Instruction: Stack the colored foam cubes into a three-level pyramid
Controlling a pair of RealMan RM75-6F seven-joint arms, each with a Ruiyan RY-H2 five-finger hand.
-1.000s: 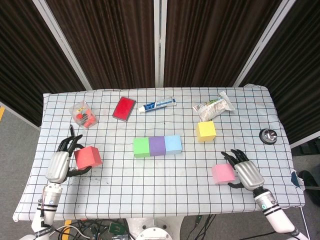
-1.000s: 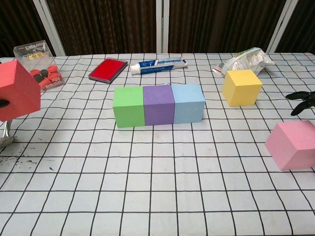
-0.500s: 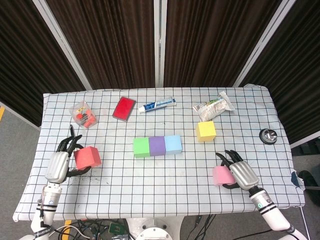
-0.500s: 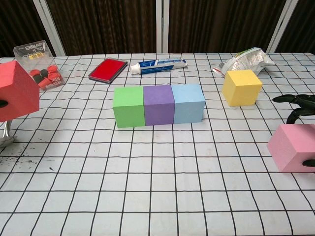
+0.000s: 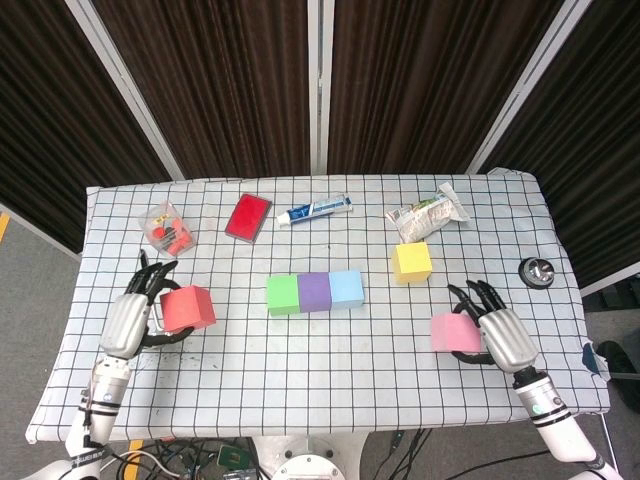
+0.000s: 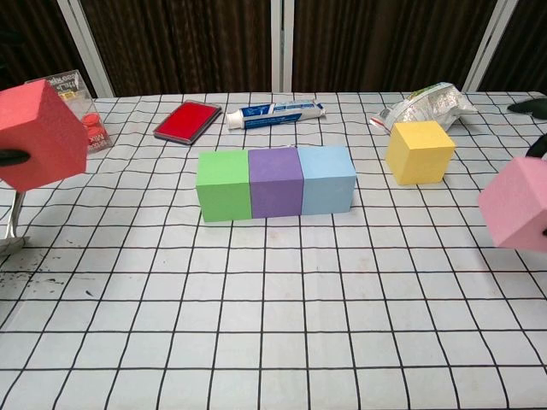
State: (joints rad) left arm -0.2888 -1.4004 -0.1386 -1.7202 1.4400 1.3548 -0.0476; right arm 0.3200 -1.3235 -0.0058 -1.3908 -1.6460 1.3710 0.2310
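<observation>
A green cube (image 5: pixel 283 295), a purple cube (image 5: pixel 315 291) and a light blue cube (image 5: pixel 346 288) stand in a touching row at mid-table, also seen as green cube (image 6: pixel 223 185), purple cube (image 6: pixel 275 182) and blue cube (image 6: pixel 327 178). A yellow cube (image 5: pixel 412 262) (image 6: pixel 419 152) sits alone to their right. My left hand (image 5: pixel 133 318) holds a red cube (image 5: pixel 188 308) (image 6: pixel 39 135) lifted off the table. My right hand (image 5: pixel 500 336) grips a pink cube (image 5: pixel 453 333) (image 6: pixel 518 203), also raised.
Along the far side lie a clear box of small parts (image 5: pixel 168 229), a red flat case (image 5: pixel 248 216), a toothpaste tube (image 5: pixel 315 209) and a crinkled snack bag (image 5: pixel 428 212). A small metal cup (image 5: pixel 537 270) sits near the right edge.
My right hand closed on the pink cube and lifted it. My left hand raised the red cube higher and moved it slightly toward the row.
</observation>
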